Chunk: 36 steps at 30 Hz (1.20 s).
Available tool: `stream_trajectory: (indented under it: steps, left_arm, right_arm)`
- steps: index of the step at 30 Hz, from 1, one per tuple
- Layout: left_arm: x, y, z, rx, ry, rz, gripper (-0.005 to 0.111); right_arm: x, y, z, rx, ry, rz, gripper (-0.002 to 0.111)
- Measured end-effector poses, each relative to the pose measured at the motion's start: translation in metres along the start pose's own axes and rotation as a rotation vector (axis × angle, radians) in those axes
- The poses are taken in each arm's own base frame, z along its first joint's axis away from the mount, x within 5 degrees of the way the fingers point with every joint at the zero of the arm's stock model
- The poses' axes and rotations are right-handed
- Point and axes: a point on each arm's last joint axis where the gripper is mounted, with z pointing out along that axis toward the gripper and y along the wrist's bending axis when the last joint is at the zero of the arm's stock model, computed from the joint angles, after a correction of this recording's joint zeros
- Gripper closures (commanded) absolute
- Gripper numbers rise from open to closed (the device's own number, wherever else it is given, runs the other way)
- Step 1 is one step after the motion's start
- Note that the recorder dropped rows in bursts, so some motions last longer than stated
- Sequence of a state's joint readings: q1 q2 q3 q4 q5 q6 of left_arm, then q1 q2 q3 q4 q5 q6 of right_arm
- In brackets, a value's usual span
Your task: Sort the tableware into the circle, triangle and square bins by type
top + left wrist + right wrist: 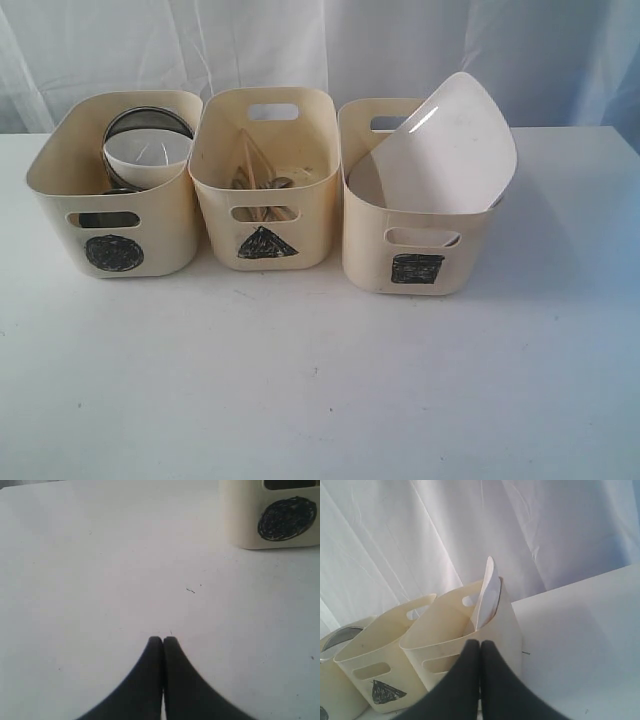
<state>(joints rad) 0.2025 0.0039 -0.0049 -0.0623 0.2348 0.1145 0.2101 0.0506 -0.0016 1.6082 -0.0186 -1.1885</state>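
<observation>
Circle bin (60, 190): left of the exterior frame; a steel bowl (150, 120) and the small white bowl (148, 155) sit inside.
Triangle bin (215, 215): centre; wooden chopsticks (258, 160) and steel cutlery (245, 183) inside.
Square bin (370, 250): right; the large white plate (450, 150) leans tilted, its top well above the rim.
Table (300, 380): no tableware shows in front of the bins.
Left gripper (162, 640): pressed together, empty, over bare table.
Right gripper (480, 644): pressed together, empty, near the square bin.
Progress: sorting looks complete.
Risk: the plate stands high and only leans; a brush from the right arm could tip it out or shove the light bin.
</observation>
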Motion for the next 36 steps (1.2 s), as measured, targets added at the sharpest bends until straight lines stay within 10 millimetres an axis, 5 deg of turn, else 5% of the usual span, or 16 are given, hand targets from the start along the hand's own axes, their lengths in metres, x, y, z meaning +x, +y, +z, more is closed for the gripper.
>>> stream_trajectory:
  steps: [9,14,23,36]
  left_arm:
    - [0.0000,0.0000,0.0000,0.000,0.000,0.000,0.107]
    - [0.0000,0.0000,0.0000,0.000,0.000,0.000,0.107]
    - [0.0000,0.0000,0.0000,0.000,0.000,0.000,0.107]
    - [0.0000,0.0000,0.0000,0.000,0.000,0.000,0.107]
  right_arm:
    - [-0.0011,-0.0026,0.0000,0.029,-0.009,-0.204,0.108]
    - [0.0065,0.0058,-0.0005,-0.085,0.049,-0.632,0.108]
    - [0.0065,0.0008,-0.0004,-0.013,0.070,-0.085,0.108]
    - [0.0056,0.0002,-0.0003,-0.008,0.061,-0.122,0.108]
